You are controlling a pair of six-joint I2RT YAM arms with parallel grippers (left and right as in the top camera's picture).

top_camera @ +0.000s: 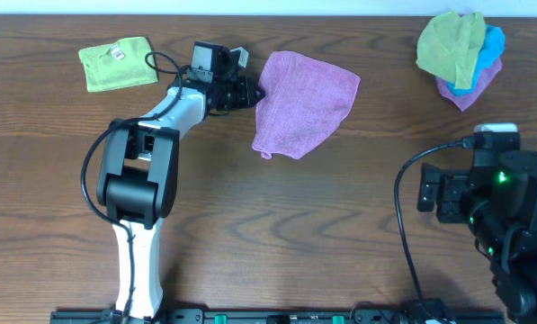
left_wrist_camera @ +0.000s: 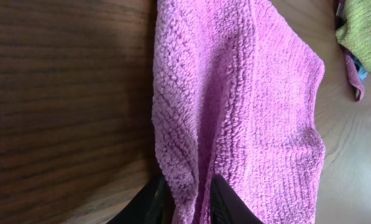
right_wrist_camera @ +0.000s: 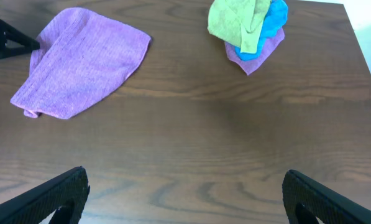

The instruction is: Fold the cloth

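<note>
Spanning every view, the table [top_camera: 286, 243] is seen as dark wood. The cloth [top_camera: 306, 106] is spread on it toward the far edge, just right of centre, in a skewed four-sided shape with its near-left corner slightly curled. It is judged to be light, soft terry: limp, neither slippery nor fragile, and likely to sag and drag on the wood if raised by a single point. A heap [top_camera: 460, 49] of green, blue and purple cloths is piled at the far right, well apart from it. A small folded green cloth [top_camera: 117, 65] is laid at the far left.

The left gripper [left_wrist_camera: 188, 208] is part open at the cloth's left edge, with a ridge of fabric lying between its fingers. The right gripper [right_wrist_camera: 185, 199] is held wide open, with nothing in it, over bare wood near the right side.

Edges and corners are judged the best places to be taken. A second hold at a neighbouring corner would be needed if the carried edge is to be kept straight.
</note>
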